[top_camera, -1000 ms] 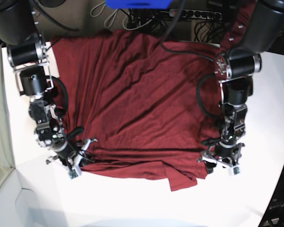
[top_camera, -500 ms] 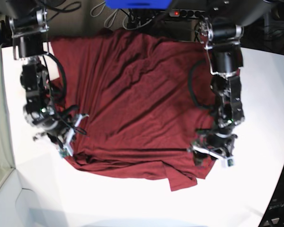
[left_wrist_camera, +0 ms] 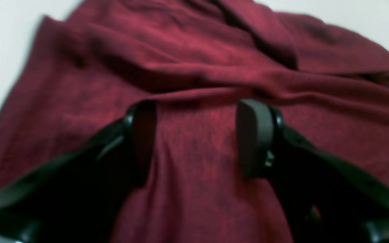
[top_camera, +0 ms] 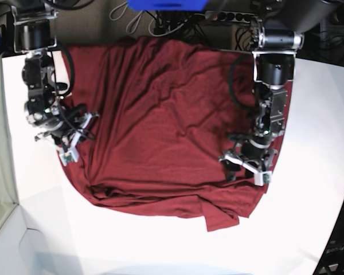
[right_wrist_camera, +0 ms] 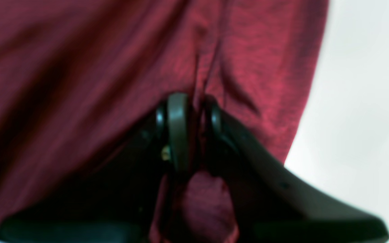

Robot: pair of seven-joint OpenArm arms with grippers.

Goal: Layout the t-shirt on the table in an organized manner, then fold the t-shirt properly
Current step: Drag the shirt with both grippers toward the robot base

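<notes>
Two arms reach down: right pincer (right_wrist_camera: 194, 131) pinches t-shirt (top_camera: 160, 132), left pincer (left_wrist_camera: 196, 135) spread.

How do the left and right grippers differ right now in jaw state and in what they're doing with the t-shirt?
The right gripper has its jaws nearly together, pinching a fold of the t-shirt; the left gripper has its jaws spread wide with cloth lying flat between them, nothing clamped. The right gripper sits at the shirt's side edge beside bare table; the left gripper sits over the fabric near the opposite side edge. Both have dark fingers and are low over the shirt.
</notes>
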